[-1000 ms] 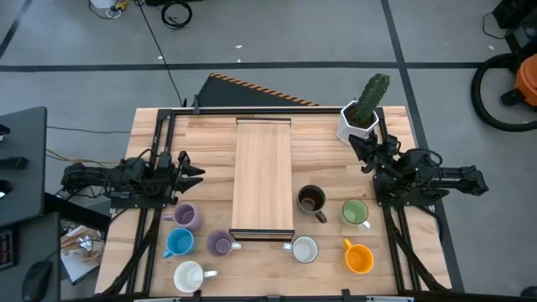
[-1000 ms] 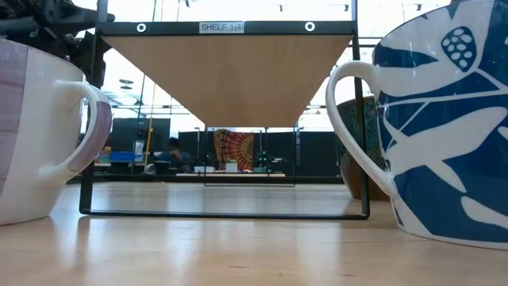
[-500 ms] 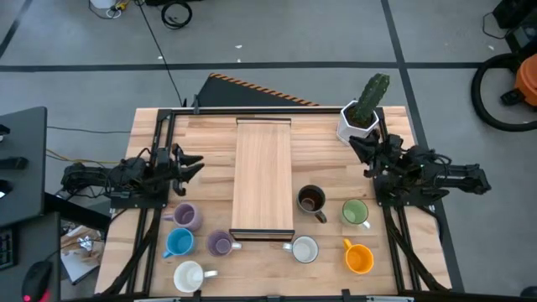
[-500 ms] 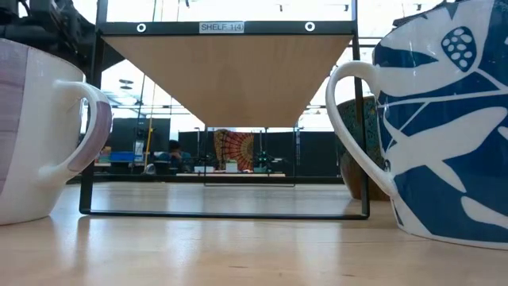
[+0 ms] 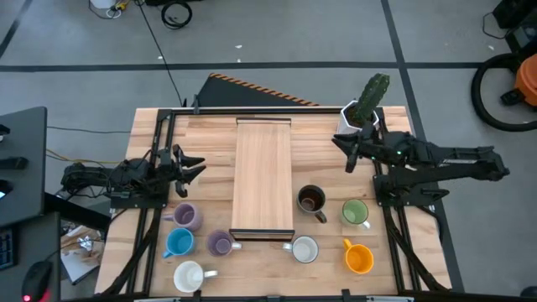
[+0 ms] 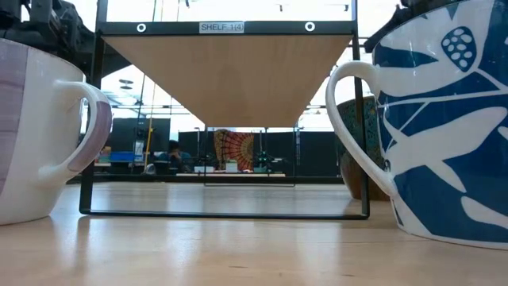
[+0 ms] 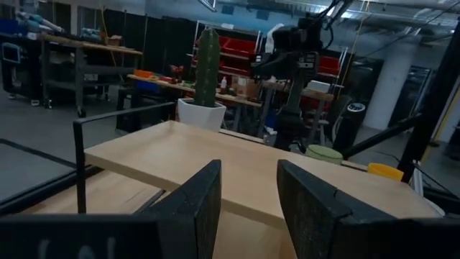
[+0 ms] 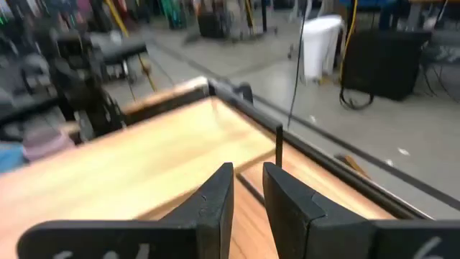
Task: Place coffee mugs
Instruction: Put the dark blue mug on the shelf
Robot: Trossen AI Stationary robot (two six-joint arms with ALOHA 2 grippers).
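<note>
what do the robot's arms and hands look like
Both arms are dark, near-black jointed links, each mounted on a black frame at the table's side. The left hand and right hand each end in two flat, dark, wedge-shaped fingers with matte faces. No clear markings are legible.

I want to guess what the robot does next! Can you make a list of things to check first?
1. Left gripper carrying nothing: ok, fingers apart with only air between.
2. Right gripper carrying nothing: ok, fingers nearly together, no mug.
3. Shelf top has room for mugs: ok, its board is bare.
4. Mugs upright: ok for the dark brown mug and green mug.
5. Cactus pot clear of the right arm: cannot tell, they sit very close.
</note>
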